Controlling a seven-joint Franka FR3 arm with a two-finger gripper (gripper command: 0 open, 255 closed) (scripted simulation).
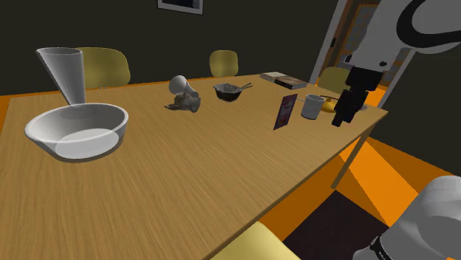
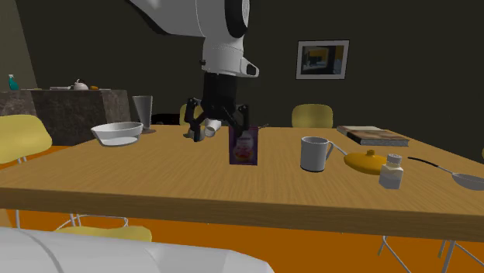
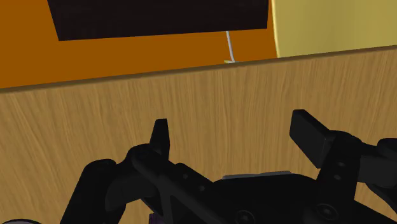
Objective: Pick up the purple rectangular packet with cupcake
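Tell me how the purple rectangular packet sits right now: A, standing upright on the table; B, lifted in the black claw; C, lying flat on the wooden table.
A: the purple rectangular packet stands upright on the wooden table, and the open black claw holds nothing.

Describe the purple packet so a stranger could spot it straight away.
On the long wooden table, find the white mug near one end. Beside it stands a thin purple rectangular packet, upright, with a cupcake picture. It is the only purple thing there.

Both exterior views share the table [image 1: 185, 170]; wrist view looks down closely.
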